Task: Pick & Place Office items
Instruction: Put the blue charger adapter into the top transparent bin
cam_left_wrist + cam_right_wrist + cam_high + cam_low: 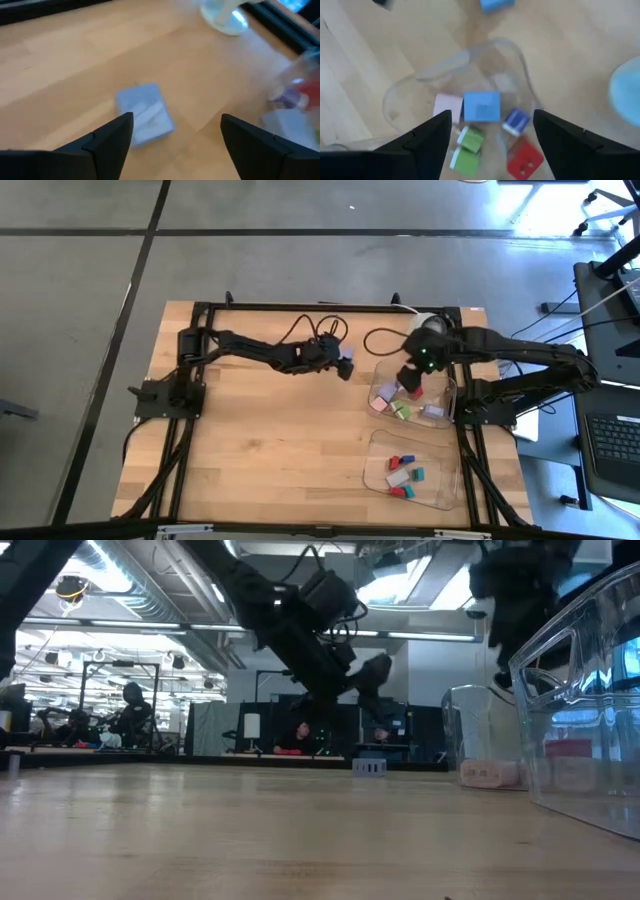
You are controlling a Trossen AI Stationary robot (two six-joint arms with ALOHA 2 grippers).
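A lavender-blue block (145,113) is lying flat on the bare wood. Coloured blocks (481,106) are sitting jumbled in the far tray (447,388), and more pieces (404,477) are lying in the near tray (375,470).

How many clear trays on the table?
2 trays: far tray under the right gripper; near tray by the front edge; left gripper hovers over a loose blue piece.

The high view is evenly lit, with strong glare on the grey floor (560,215) at the top right. In the low view the arms are dark silhouettes against bright ceiling lights (110,565). Both wrist views are blurred; the pale blue block (145,114) looks soft-edged.
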